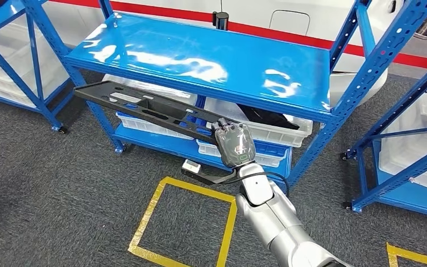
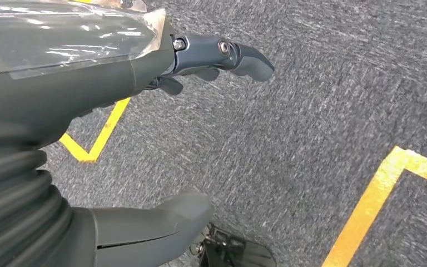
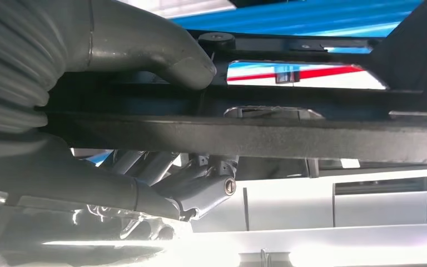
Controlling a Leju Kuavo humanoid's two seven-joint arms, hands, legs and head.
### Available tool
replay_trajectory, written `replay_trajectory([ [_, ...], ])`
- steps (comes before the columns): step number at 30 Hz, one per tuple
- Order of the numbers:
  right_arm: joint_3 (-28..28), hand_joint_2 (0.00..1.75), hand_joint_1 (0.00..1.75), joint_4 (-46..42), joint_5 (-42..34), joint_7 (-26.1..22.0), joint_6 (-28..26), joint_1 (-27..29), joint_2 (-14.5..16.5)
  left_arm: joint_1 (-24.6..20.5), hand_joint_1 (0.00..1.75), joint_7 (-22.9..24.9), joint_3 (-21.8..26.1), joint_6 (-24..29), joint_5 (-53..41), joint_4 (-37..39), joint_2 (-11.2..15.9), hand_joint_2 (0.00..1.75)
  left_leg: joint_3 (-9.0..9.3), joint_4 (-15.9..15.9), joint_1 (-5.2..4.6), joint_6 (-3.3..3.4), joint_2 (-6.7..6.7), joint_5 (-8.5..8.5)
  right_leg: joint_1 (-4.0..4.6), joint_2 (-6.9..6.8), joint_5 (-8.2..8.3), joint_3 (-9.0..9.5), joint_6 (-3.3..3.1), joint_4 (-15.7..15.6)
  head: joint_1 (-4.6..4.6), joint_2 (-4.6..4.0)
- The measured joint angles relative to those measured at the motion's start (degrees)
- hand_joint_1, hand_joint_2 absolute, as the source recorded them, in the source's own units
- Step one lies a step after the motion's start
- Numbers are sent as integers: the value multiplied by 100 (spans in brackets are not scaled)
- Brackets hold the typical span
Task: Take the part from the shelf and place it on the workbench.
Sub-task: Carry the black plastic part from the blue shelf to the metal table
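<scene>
Gripping the long black flat plastic part (image 1: pixel 144 111) near its nearer end, the right hand (image 1: pixel 234 144) holds it in front of the blue metal shelf (image 1: pixel 211 61) in the head view; the part slants out below the shelf's glossy top board, its far end off toward the shelf's left post. White plastic bins (image 1: pixel 272 133) sit on the lower board behind it, and a yellow tape square (image 1: pixel 186 222) marks the grey carpet before the shelf.

From the left wrist, the left hand (image 2: pixel 161 139) hangs over grey carpet (image 2: pixel 311 111) with fingers spread, holding nothing.

From the right wrist, thumb and fingers (image 3: pixel 200 186) clamp the part from opposite faces.
</scene>
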Motion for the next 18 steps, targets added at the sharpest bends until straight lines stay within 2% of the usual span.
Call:
replay_trajectory([
  [1, 11, 175, 175, 7, 6, 34, 0, 8, -1, -1, 0, -27, 15, 9, -15, 0, -1, 175, 203, -434, -10, 87, -40, 206, 6, 2, -193, -248, 47, 483, 15, 0],
  [2, 29, 175, 175, 13, 9, 77, 0, 13, -5, 0, 0, -39, 26, 7, -28, 0, -4, 175, 309, -706, -46, 185, -97, 307, 24, 4, -345, -442, 103, 870, 30, 0],
  [3, 45, 175, 175, 19, 10, 90, 0, 25, -9, 5, 0, -43, 36, 1, -34, 0, -7, 175, 282, -728, -78, 279, -160, 350, 27, 10, -437, -542, 139, 1093, 54, 0],
  [4, 57, 175, 175, 25, 11, 92, 0, 34, -17, 7, 0, -46, 45, -4, -36, 0, -14, 175, 271, -754, -97, 338, -232, 392, 36, 45, -488, -562, 154, 1182, 77, 0],
  [6, 63, 175, 175, 25, 11, 92, 0, 31, -19, 4, 0, -46, 50, -5, -37, 0, -25, 175, 249, -721, -122, 311, -321, 396, 51, 174, -203, -128, 163, 341, 83, 0],
  [7, 67, 175, 175, 25, 11, 92, 0, 29, -19, 1, 0, -46, 51, -5, -38, 0, -28, 175, 229, -707, -132, 289, -356, 401, 59, 214, -133, -17, 141, 119, 84, 0],
  [9, 73, 175, 175, 25, 11, 92, 0, 27, -16, 12, 0, -45, 53, -5, -40, 0, -31, 175, 189, -698, -137, 229, -412, 423, 77, 184, -92, 16, 88, 47, 81, 0],
  [10, 74, 175, 175, 25, 11, 92, 0, 26, -10, 20, 0, -45, 54, -5, -40, 0, -25, 175, 169, -696, -121, 200, -428, 425, 47, 150, -73, 18, 56, 40, 81, 0],
  [12, 79, 175, 175, 25, 11, 92, 0, 24, 6, 27, 0, -45, 55, -3, -40, 0, -15, 175, 67, -521, -105, 138, -331, 297, 1, 80, -36, 27, -22, 7, 58, -1],
  [14, 82, 175, 175, 25, 11, 92, 0, 23, 15, 18, 0, -46, 55, -3, -41, 0, -10, 175, -218, 75, -86, 74, -141, -43, -1, 0, -25, 28, -73, -8, 16, -1],
  [15, 84, 175, 175, 25, 11, 92, 0, 26, 15, 14, 0, -45, 55, -3, -42, 0, -9, 175, -412, 481, -69, 42, -76, -224, 8, -50, -27, 24, -84, -8, -4, -1],
  [16, 84, 175, 175, 25, 11, 92, 0, 31, 14, 16, 0, -45, 55, -4, -42, 0, -8, 175, -563, 789, -55, 18, -43, -326, 17, -99, -28, 21, -85, -7, -4, 0],
  [17, 84, 175, 175, 25, 11, 92, 0, 37, 13, 19, 0, -42, 55, -5, -41, 0, -8, 175, -630, 919, -44, 2, -23, -328, 23, -150, -30, 19, -86, -6, -5, 0],
  [18, 85, 175, 175, 25, 11, 91, 0, 41, 13, 22, 0, -39, 56, -8, -40, 0, -8, 175, -586, 834, -35, -5, 0, -230, 26, -199, -31, 18, -85, -5, -8, 0],
])
